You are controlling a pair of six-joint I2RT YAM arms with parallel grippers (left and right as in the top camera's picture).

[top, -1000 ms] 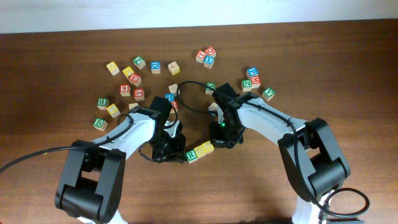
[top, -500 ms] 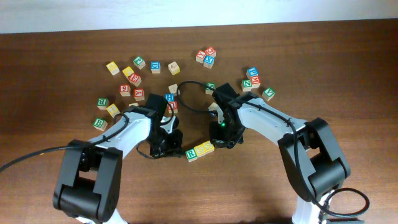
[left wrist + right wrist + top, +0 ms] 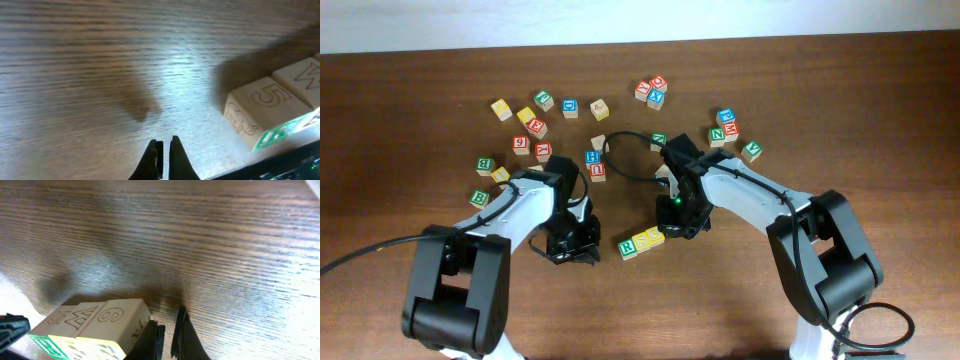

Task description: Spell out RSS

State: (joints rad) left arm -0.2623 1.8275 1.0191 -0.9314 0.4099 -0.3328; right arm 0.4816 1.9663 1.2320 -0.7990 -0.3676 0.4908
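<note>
While the R cube (image 3: 628,248) and two yellow cubes (image 3: 644,241) sit aligned, we see the left gripper (image 3: 165,142) at nine o'clock and the right gripper (image 3: 170,324) at two o'clock, both clenched empty.

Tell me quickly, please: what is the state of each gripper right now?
Left gripper: shut, holding nothing.
Right gripper: shut, holding nothing.

Overhead, the letters on the two yellow cubes (image 3: 654,236) are both S. The green R cube (image 3: 47,347) is cut off by the right wrist view's bottom edge, and the left wrist view is blurred.
</note>
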